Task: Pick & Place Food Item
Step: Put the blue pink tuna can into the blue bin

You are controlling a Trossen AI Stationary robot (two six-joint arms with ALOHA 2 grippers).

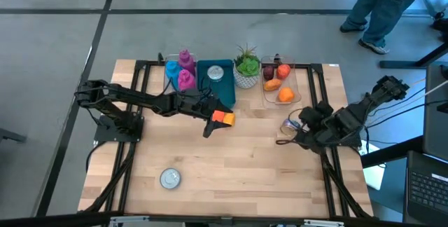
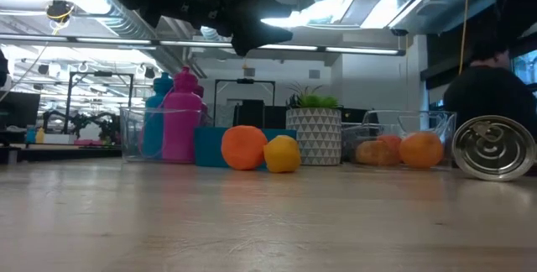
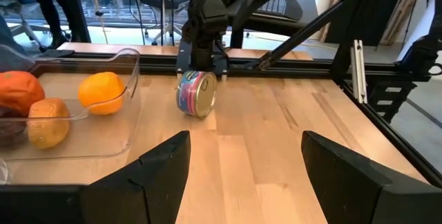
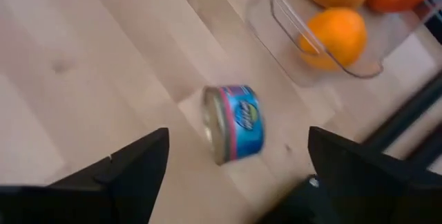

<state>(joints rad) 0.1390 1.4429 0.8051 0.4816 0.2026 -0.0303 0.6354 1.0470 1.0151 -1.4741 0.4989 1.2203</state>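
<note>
Light wood is under everything you see: the table (image 1: 231,164) carries a clear tray (image 1: 297,95) of fruit at the back. Your right gripper (image 1: 294,132) has its jaws spread wide, with nothing between them. Ahead of these jaws, a blue and pink can (image 4: 233,123) lies on its side on the wood, not touching either finger. Just beyond the can is the corner of the clear tray, where an orange (image 4: 333,36) rests.

Your left gripper (image 1: 210,125) is also open and empty, raised over the middle of the table. An orange fruit (image 2: 243,148) and a yellow fruit (image 2: 282,154) lie on the wood close by its jaws. The same can (image 3: 197,93) shows far ahead of its fingers (image 3: 162,169), beside the tray.
</note>
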